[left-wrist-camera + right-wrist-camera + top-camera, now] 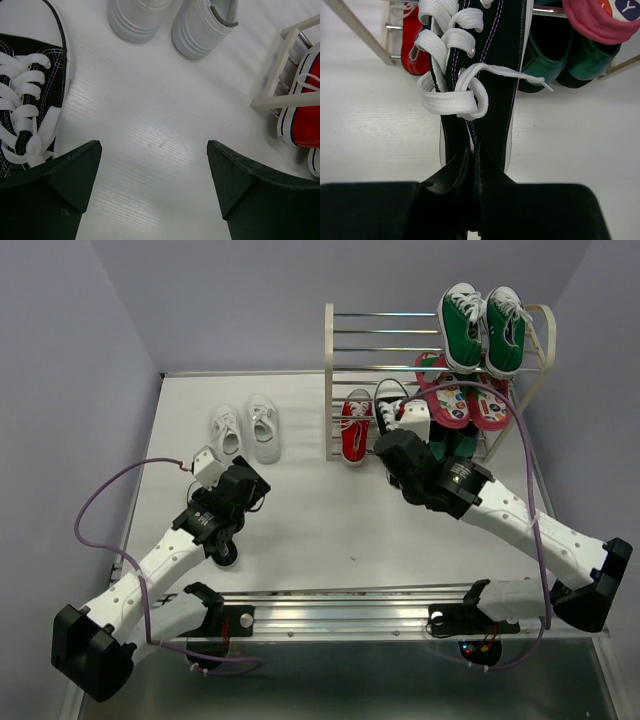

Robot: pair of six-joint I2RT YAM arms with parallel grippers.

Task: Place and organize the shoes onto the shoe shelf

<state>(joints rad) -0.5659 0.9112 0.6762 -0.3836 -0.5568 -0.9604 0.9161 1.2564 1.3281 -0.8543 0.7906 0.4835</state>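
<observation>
Lavender walls (60,360) box in a white table (300,510). The right jaws are pressed together on the heel of a black sneaker (500,90), which runs straight ahead of them, laces up. Its toe is cut off by the wrist view's upper edge. Beyond it to the left, a red sneaker (417,60) sits behind a post of the shoe shelf (357,31). To the right, dark green footwear (547,55) lies under a pink flip-flop (595,22), its kind hard to make out. The left jaws stand spread over bare table. Just left of them lies a second black sneaker (45,75), half out of frame and mostly hidden under the arm from above. Ahead, two white sneakers (135,22) show only their ends.
</observation>
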